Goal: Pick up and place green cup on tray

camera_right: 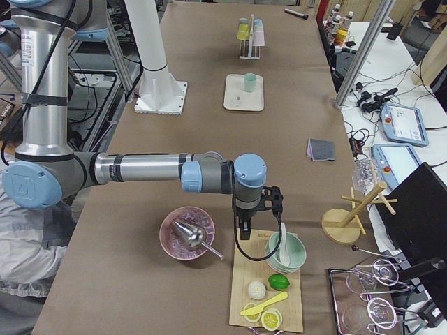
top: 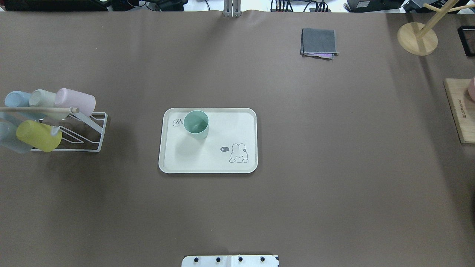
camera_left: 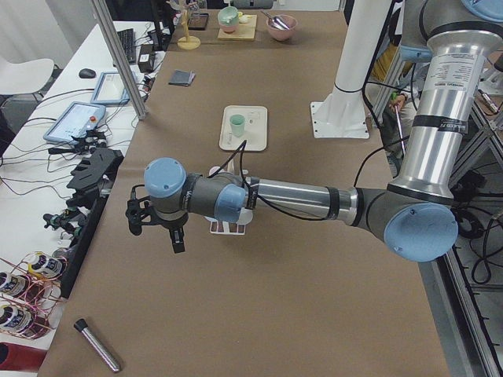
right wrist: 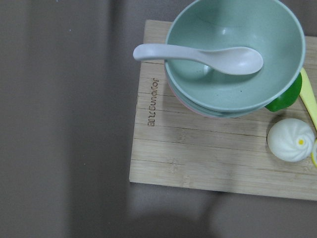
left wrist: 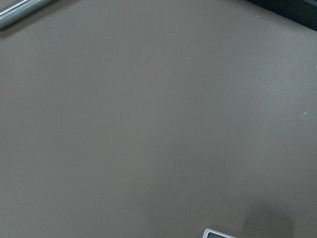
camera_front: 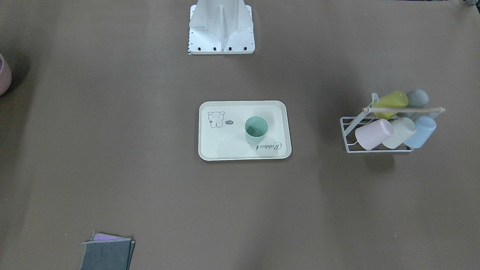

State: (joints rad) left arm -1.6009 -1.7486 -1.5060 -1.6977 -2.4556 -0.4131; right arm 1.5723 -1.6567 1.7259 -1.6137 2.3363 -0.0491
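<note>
Seeing the green cup [camera_front: 256,128] upright on the tray [camera_front: 225,150], mouth up, with both arms well apart from it.
On my feeds the cup stands on the tray's half nearer the cup rack [camera_front: 347,138], partly over the "Rabbit" script, and nothing touches it. My left gripper [camera_left: 157,224] hangs over bare table near the rack. My right gripper [camera_right: 253,216] hangs by the wooden board [right wrist: 198,163] with the green bowl [right wrist: 233,54]. Only the side cameras show them, and both are open.
</note>
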